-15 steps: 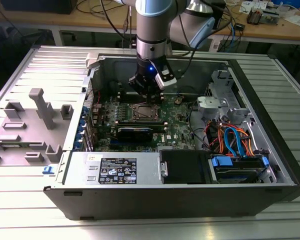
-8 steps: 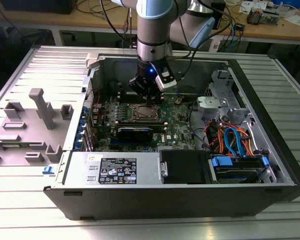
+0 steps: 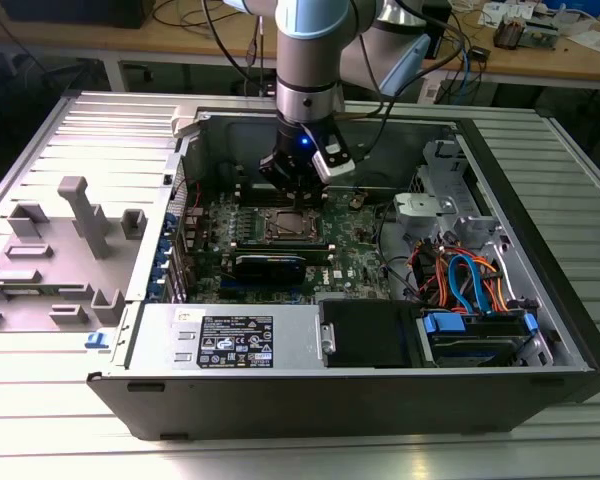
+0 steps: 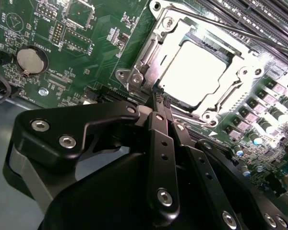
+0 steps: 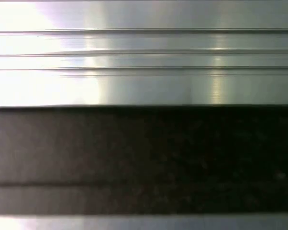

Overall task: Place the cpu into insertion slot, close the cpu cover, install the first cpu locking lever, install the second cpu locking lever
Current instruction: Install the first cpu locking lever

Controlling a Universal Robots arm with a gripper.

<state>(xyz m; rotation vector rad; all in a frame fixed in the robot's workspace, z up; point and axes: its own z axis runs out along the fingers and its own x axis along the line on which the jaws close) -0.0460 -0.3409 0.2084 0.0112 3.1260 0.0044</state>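
The square silver-grey cpu point(image 4: 197, 72) glares white, its top washed out. The black metal fingers point(image 4: 158, 103) cover the shiny socket frame's near edge.

The computer case point(image 3: 360, 400) is lying open on the desk point(image 3: 540, 440), with the motherboard point(image 3: 355, 255) sitting flat inside it. The insertion slot point(image 3: 283, 226) is sitting near the board's middle, and the cpu point(image 4: 194, 74) is resting in it with the cpu cover point(image 4: 149, 60) lying around it. The end effector point(image 3: 298, 196) is hanging just above the slot's far edge. The drive bay point(image 3: 475, 335) is sitting toward the exterior view's right, and the plastic tray point(image 3: 55, 250) is lying outside the case on the exterior view's left.
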